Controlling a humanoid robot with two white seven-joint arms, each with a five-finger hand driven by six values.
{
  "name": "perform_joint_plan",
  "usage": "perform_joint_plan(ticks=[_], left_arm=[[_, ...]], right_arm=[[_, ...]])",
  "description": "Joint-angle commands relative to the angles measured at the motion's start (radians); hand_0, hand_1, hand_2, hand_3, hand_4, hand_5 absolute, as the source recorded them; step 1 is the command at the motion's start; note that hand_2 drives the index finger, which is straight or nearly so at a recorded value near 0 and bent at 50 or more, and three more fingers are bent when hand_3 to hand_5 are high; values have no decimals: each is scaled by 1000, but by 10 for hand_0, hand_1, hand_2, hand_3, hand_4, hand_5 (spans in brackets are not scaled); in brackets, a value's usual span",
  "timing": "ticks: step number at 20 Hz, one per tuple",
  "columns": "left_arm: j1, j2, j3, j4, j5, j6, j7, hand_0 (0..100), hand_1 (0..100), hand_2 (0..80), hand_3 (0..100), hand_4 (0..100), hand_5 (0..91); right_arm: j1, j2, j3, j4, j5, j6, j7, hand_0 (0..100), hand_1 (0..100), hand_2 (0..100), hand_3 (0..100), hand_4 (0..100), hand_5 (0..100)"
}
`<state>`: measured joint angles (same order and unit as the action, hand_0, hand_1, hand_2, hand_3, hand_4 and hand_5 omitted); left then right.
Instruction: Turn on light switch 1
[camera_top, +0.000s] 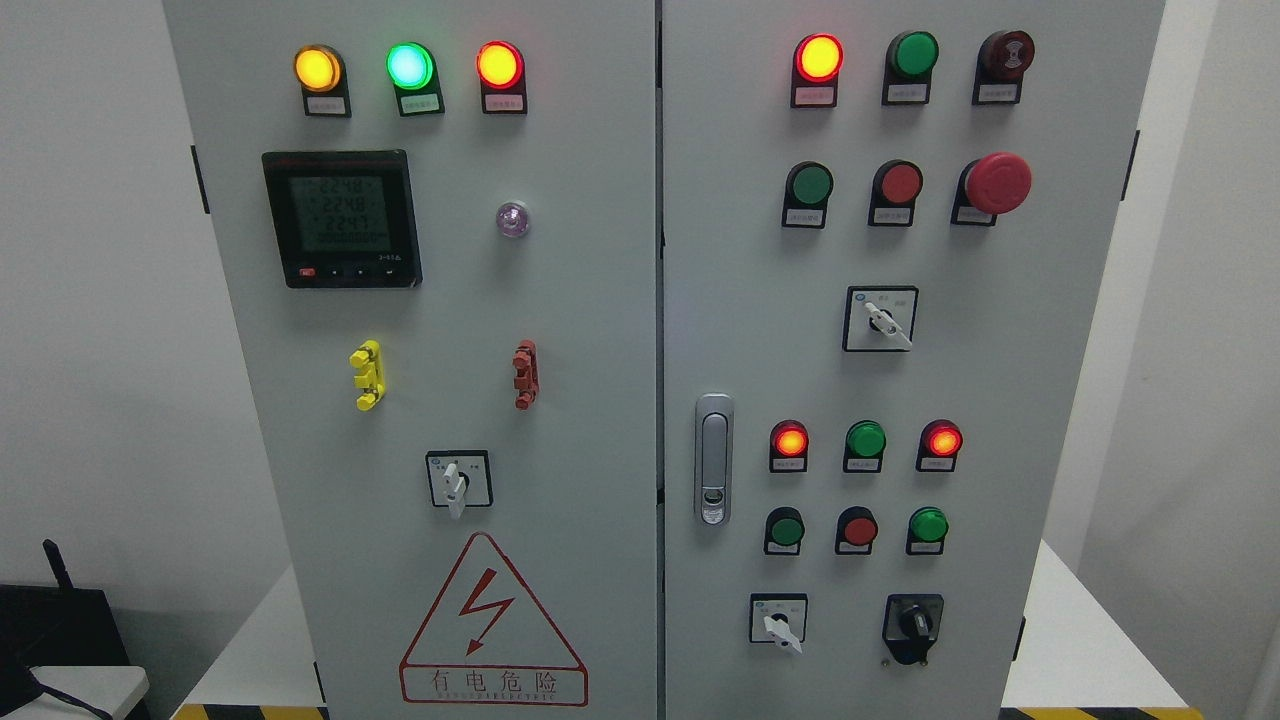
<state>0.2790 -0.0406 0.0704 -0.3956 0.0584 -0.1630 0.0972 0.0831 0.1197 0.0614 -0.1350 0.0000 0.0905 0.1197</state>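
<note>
Filling most of the head view, a grey electrical cabinet (600, 300) with two doors stands on a white platform (1080, 650) edged with yellow-black hazard tape. Neither robot hand appears anywhere, so I cannot tell whether the fingers are open, closed or gripping anything. On the left door, three lit lamps run along the top: yellow lamp (318, 68), green lamp (410, 65) and red lamp (499, 64). Below them sits a digital meter (340, 218) with a small clear indicator (512, 219) to its right. Lower down are a yellow clip (367, 375) and a red clip (525, 374), then a white-handled rotary switch (458, 482) above a red lightning warning triangle (492, 625). The right door carries a metal door latch (713, 472) near its left edge and several rows of red and green buttons, plus a red mushroom stop button (996, 183). Which control is light switch 1 cannot be told; the labels are too small to read. Another rotary selector (880, 318) sits mid-door, and two more, a white selector (778, 620) and a black selector (912, 624), sit at the bottom.
</note>
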Motion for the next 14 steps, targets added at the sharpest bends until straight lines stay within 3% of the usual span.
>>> perform_joint_plan(ticks=[1, 8, 14], left_arm=[[17, 5, 11, -215, 0, -53, 35, 311, 0, 1, 20, 54, 0], [23, 7, 95, -379, 0, -154, 53, 326, 0, 82, 119, 187, 0], [25, 8, 228, -479, 0, -309, 55, 338, 0, 115, 176, 271, 0]], right_arm=[[0, 0, 0, 0, -18, 0, 0, 120, 389, 0, 0, 0, 0], [0, 0, 0, 0, -17, 0, 0, 120, 389, 0, 0, 0, 0], [0, 0, 0, 0, -17, 0, 0, 120, 389, 0, 0, 0, 0]])
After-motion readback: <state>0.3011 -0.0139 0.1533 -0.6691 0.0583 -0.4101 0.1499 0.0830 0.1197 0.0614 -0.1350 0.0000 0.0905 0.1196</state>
